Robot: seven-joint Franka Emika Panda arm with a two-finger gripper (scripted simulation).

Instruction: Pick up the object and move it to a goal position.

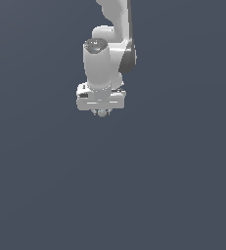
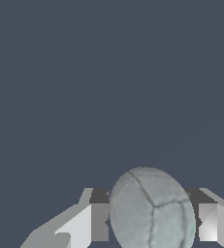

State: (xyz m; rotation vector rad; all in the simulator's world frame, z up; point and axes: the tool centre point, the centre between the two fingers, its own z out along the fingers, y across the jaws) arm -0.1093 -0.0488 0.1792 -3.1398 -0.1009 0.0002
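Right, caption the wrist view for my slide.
Pale grey-green ball held between the gripper fingers, plain dark background.

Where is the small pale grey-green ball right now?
The small pale grey-green ball sits between the white gripper's fingers, just under the arm, in the exterior view's upper middle.

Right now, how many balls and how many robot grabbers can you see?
Balls: 1, the pale grey-green ball held between the fingers.
Grabbers: 1, the white gripper closed on the ball.
Total: 2.
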